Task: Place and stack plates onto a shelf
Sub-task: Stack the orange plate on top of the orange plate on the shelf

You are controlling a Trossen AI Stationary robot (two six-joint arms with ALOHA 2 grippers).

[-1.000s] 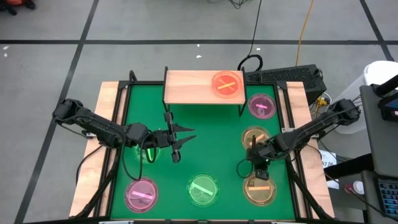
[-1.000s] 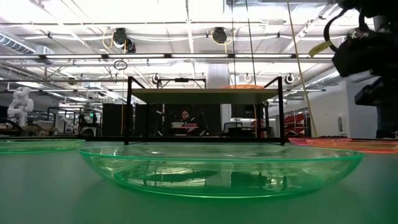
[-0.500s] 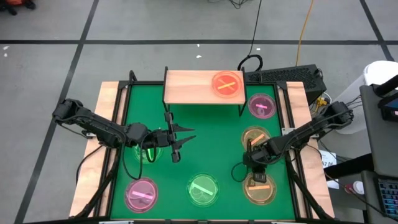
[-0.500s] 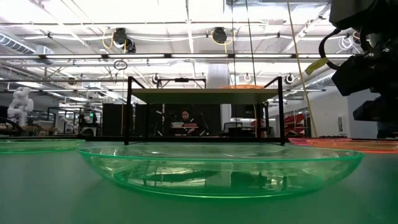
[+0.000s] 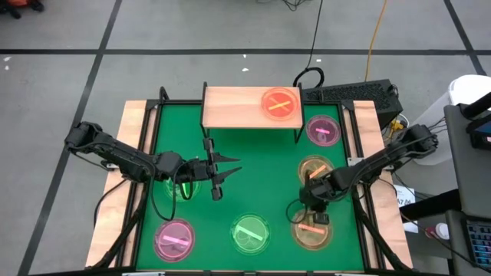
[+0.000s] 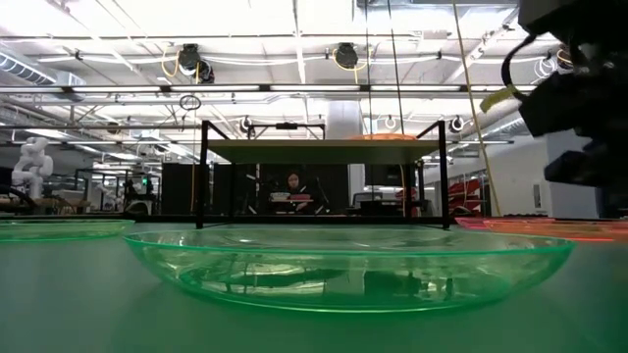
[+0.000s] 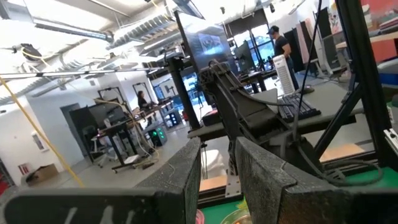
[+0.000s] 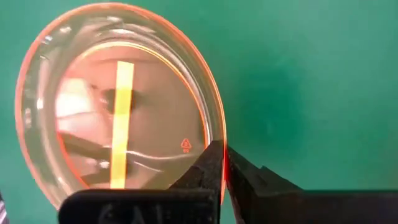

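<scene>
I have my right gripper pinched onto the rim of the amber plate, the one lying farthest from the shelf on my right side of the green table. In my right wrist view the 2 fingers are closed with the thin orange edge clamped between them, 1 finger inside the dish and 1 outside. I judge that an edge grip suits a shallow dish like this, since there is no other part to take hold of. The plate looks level on the table, not yet lifted.

The shelf stands at the table's far edge with 1 orange-pink plate already on its right half, so I expect this amber one belongs on top of it or beside it.

Between my plate and the shelf lie 2 more: a second amber plate and, nearer the shelf, a pink plate. I would need to carry over those.

My left gripper waits in front of the shelf's left half, above the table, fingers apart and holding nothing. A green plate and another pink plate sit well away from the shelf.
</scene>
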